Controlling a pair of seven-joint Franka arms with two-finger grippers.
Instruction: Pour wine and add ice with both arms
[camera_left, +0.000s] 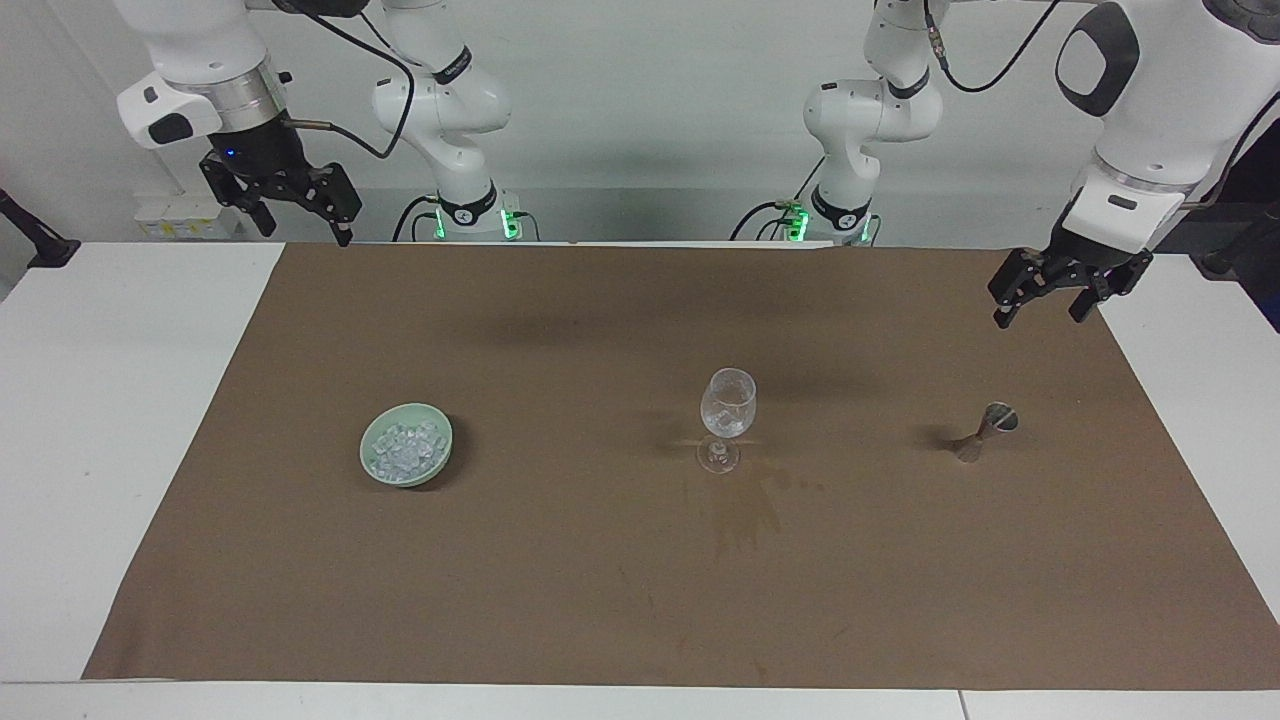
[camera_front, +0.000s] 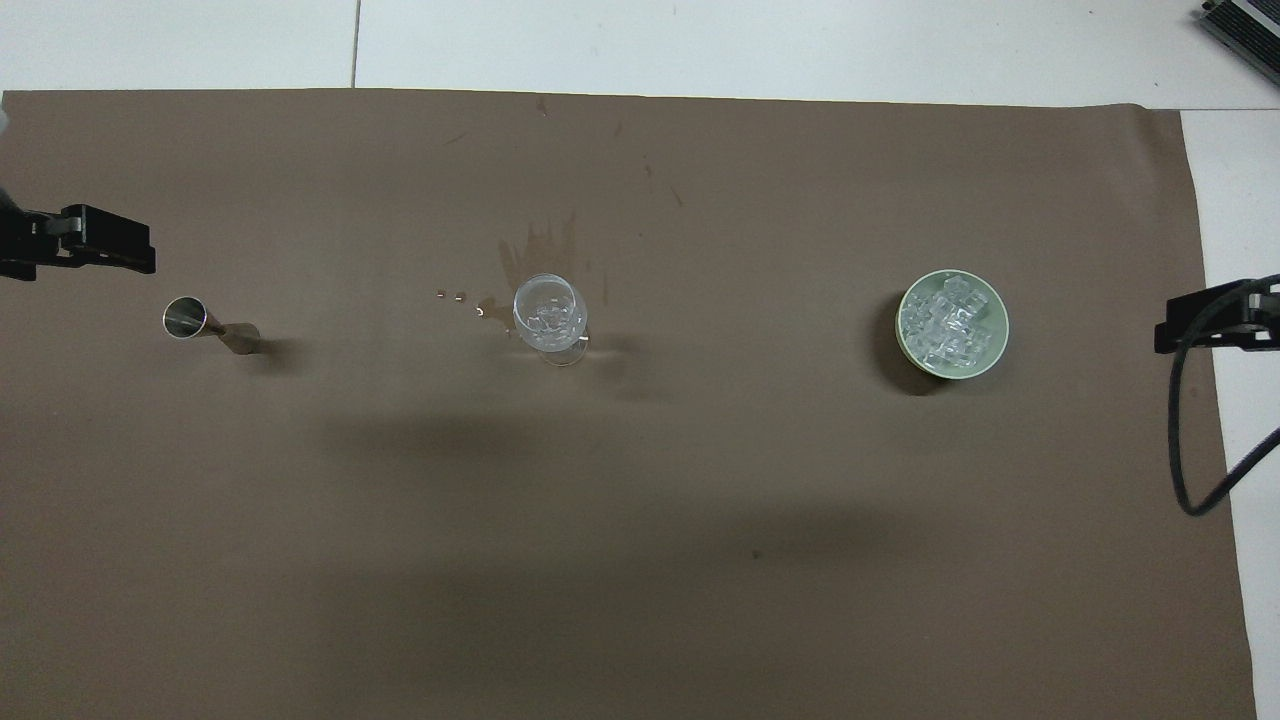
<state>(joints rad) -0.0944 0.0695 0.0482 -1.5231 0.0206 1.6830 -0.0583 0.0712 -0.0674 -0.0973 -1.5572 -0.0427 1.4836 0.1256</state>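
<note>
Overhead, both arms are cut off; whether the jigger (camera_left: 986, 432) holds wine is indiscernible.

Brown mat (camera_left: 560, 600) covering the white table (camera_left: 110, 400), dark stains (camera_left: 745, 515) on the mat, upright clear stemmed glass (camera_left: 727, 410) just beside them at mid-table

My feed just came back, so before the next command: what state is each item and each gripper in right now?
Jigger: upright on the mat, untouched.
Wine glass: upright mid-mat, ice inside.
Bowl: upright, holding a heap of ice.
Mat: flat, stained beside the glass.
Left gripper: open, empty, raised over the mat's edge near the jigger.
Right gripper: open, empty, raised over the mat's edge at its own end.
</note>
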